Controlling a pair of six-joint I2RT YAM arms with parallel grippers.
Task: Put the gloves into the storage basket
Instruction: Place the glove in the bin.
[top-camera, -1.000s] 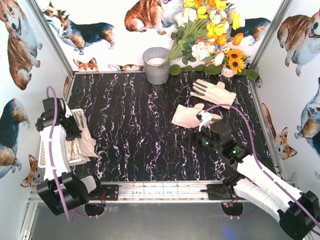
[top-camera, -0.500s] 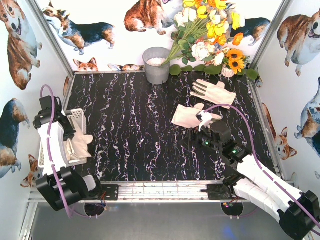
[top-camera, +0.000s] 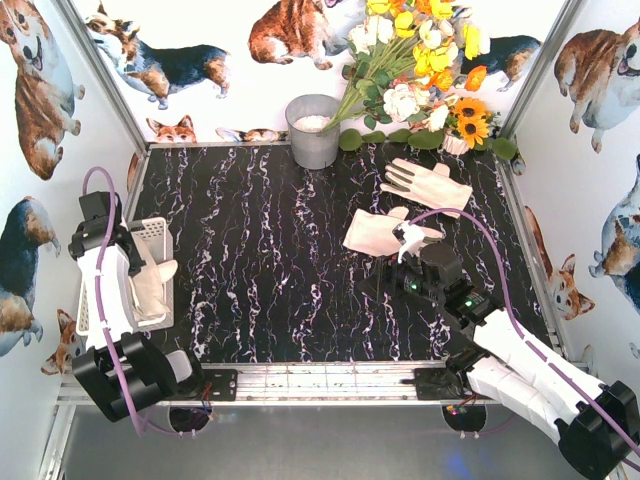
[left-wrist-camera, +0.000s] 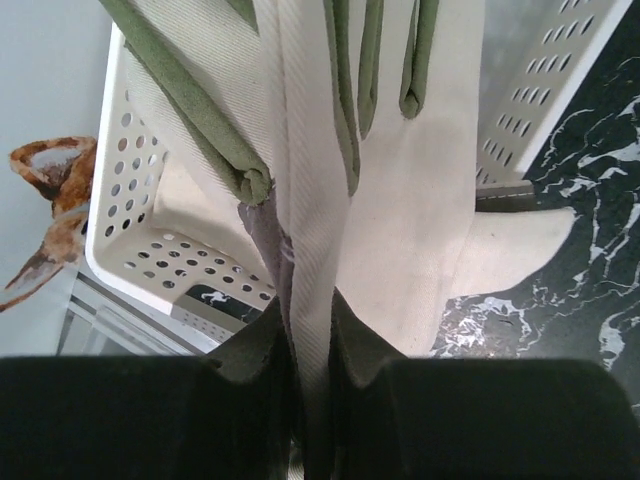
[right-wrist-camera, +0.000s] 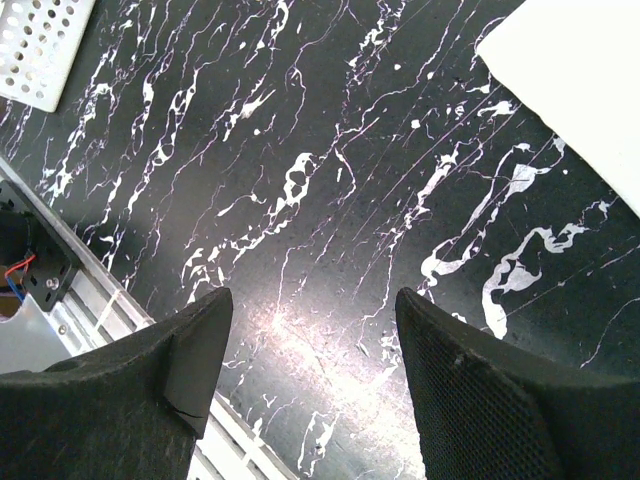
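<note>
One black marbled table (top-camera: 260, 260) | corgi-print walls (top-camera: 40, 120) | storage basket (top-camera: 152, 232) far left

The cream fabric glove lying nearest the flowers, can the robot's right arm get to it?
Probably yes. The right gripper is open and empty, and the cream fabric glove lies flat just beyond it with nothing on top.
</note>
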